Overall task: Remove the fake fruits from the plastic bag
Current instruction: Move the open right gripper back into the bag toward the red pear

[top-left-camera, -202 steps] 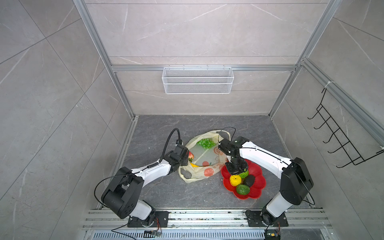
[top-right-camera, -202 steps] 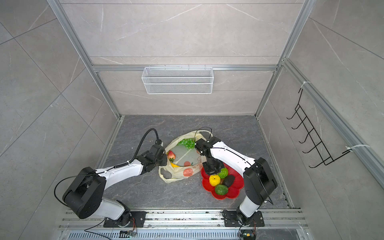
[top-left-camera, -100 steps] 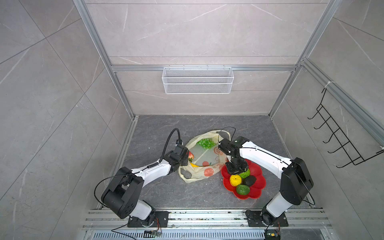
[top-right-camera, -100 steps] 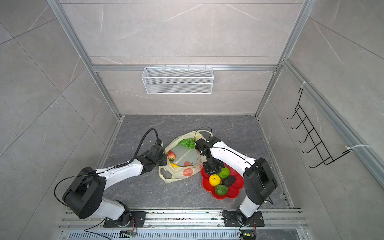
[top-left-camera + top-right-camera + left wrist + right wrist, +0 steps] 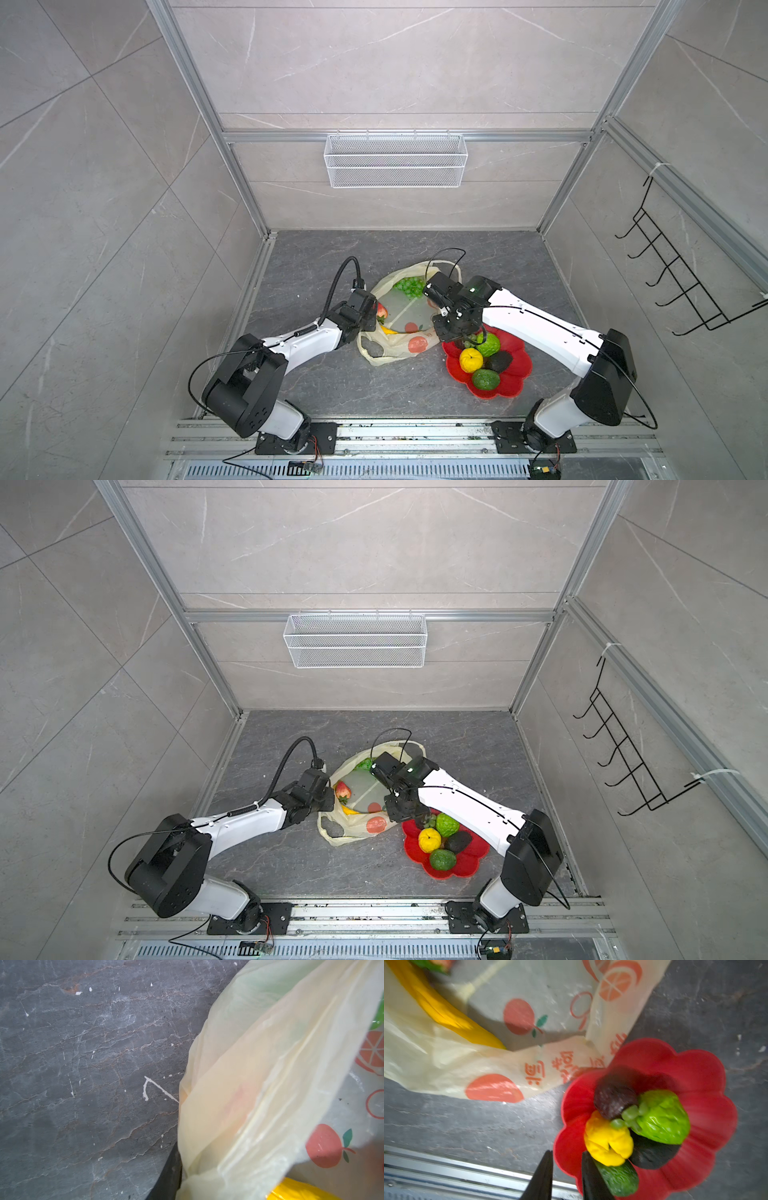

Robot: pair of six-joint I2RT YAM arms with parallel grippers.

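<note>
The pale-yellow plastic bag [image 5: 395, 345] lies mid-floor with its mouth held wide. Inside it I see a green grape bunch [image 5: 409, 286], a red strawberry [image 5: 381, 311] and a yellow banana [image 5: 446, 1014]. My left gripper [image 5: 182, 1176] is shut on the bag's gathered left edge. My right gripper [image 5: 566, 1154] hovers over the near rim of the red plate [image 5: 515, 374], open, with nothing between its fingers. On the plate lie a bumpy green fruit [image 5: 662, 1115], a yellow lemon-like ball [image 5: 608, 1140], a dark purple mangosteen with a green leafy top and dark and green avocados.
A white wire basket [image 5: 395, 160] hangs on the back wall. A black hook rack [image 5: 681, 282] is fixed to the right wall. Aluminium rails [image 5: 415, 432] carrying both arm bases run along the front edge. The plate touches the bag's right side.
The right gripper's jaws have parted a little over the plate. The left gripper and the bag have not moved.
</note>
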